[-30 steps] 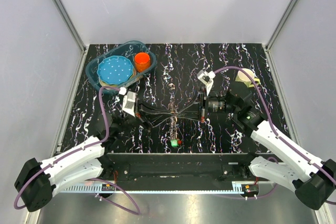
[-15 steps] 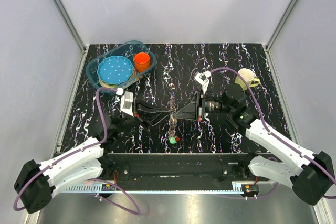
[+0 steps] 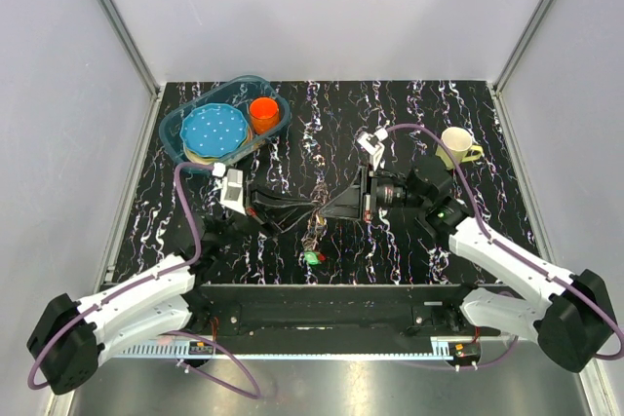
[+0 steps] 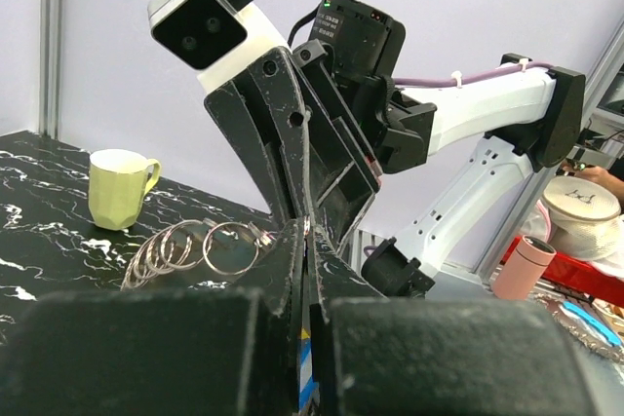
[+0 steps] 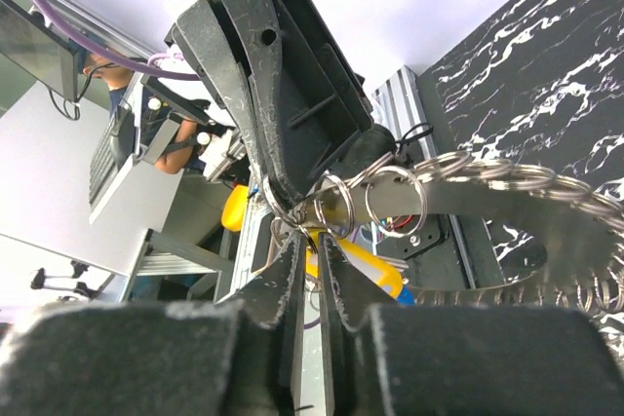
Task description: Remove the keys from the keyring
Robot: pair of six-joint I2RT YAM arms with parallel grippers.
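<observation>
1. While both arms are meeting nose to nose over the counter [image 3: 409, 104], the left gripper [image 4: 304, 245] is squeezing its fingers flat together on the keyring [image 5: 336, 204], right at the tips. The right gripper [image 5: 310, 250] is coming at it from the opposite side and pinching the same loop, with only a sliver of gap showing between its fingers.
2. The keys [image 3: 314, 236] are dangling just below the two sets of tips, with a green piece [image 3: 312, 257] hanging lowest. I can't tell if it's touching the counter or not.
3. What's worrying me: they're both gripping so close together that there's hardly any wire left between them to work open. If they start pulling or twisting, I'm guessing the loop is going to slip out of one pinch and the whole bunch will swing or drop. The tips could also be knocking into each other.
4. Compared to a second ago, the grippers are sitting about as close together. Back then they were already tip to tip with the bunch hanging below them. The right arm is swinging in toward the left one, so the yellowish mug [image 3: 456, 144] behind the right gripper is showing fully now.
</observation>
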